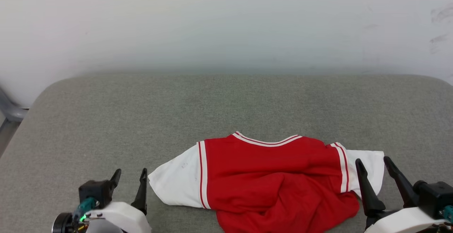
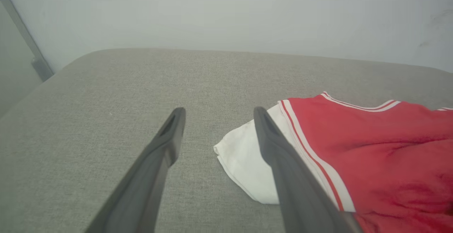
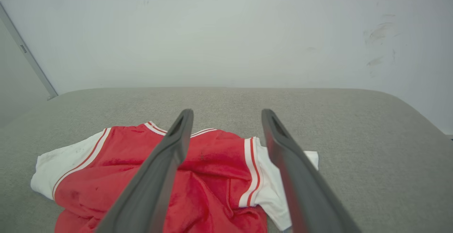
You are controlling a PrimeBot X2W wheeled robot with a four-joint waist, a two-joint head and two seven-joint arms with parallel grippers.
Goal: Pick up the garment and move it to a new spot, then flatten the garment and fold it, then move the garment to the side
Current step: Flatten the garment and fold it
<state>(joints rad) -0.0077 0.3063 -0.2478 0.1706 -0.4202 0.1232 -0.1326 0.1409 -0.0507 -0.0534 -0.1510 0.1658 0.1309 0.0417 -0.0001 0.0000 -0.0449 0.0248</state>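
1. Grey woven fabric covers the padded surface (image 1: 226,102) in front of you, and the garment (image 1: 269,176) lies on its near half, a little right of centre.
2. Nearest you on the left, the left gripper (image 1: 131,171) has its two fingers spread wide with only bare fabric between them. It grips nothing and sits just beside the white sleeve on that side.
3. On the right, the right gripper (image 1: 372,159) is just as wide open and holds nothing. Its fingers stand over the other white sleeve. From your head view you cannot tell whether they touch the cloth or hang above it.
4. You can see the garment's long axis running left to right, sleeve to sleeve. Its striped collar points away from you toward the wall, and its lower body points toward you.
5. That lower body is bunched into folds, and the bottom edge of your head view cuts it off, so its hem is out of sight. In each wrist view a dark finger crosses part of a sleeve.
6. Past the collar you have open grey fabric up to the rounded far edge.
7. Beyond that stands a pale wall (image 1: 226,21) with faint scuff marks at the right, and a grey metal bar (image 1: 10,111) is at the far left.
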